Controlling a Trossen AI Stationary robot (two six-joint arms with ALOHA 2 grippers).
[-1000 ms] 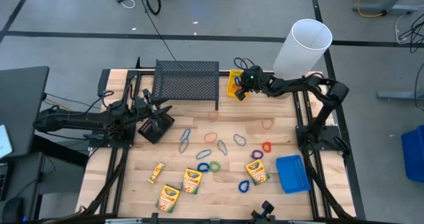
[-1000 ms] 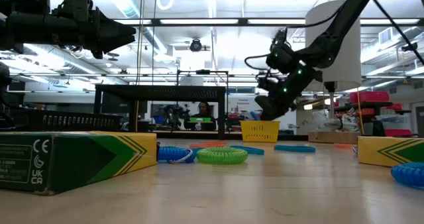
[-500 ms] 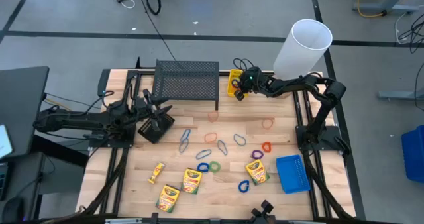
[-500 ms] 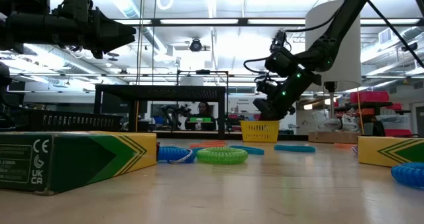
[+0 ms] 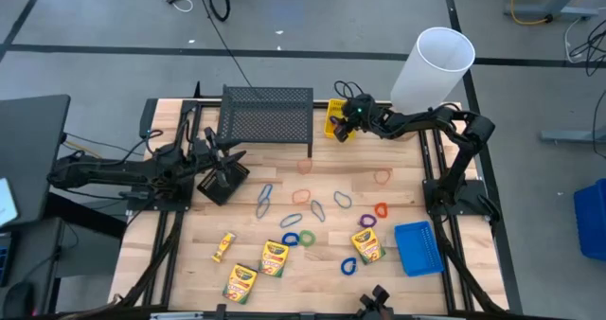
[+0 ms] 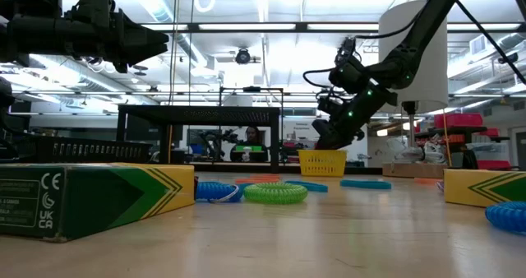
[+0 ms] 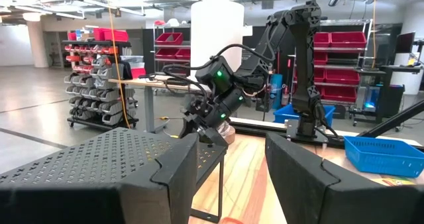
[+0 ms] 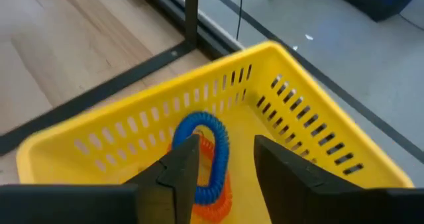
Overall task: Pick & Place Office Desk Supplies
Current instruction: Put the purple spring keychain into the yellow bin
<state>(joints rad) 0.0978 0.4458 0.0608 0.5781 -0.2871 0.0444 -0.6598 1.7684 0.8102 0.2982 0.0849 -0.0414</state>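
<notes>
In the high view the right gripper (image 5: pixel 342 129) covers much of the yellow bin (image 5: pixel 332 119) at the table's far edge; its contents are too small to tell there.

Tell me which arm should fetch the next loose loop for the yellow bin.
Probably right. The right gripper already hovers open over the yellow bin, where a blue loop lies, and loops like the red loop lie on its side. The left gripper waits beside the wire rack.
</notes>
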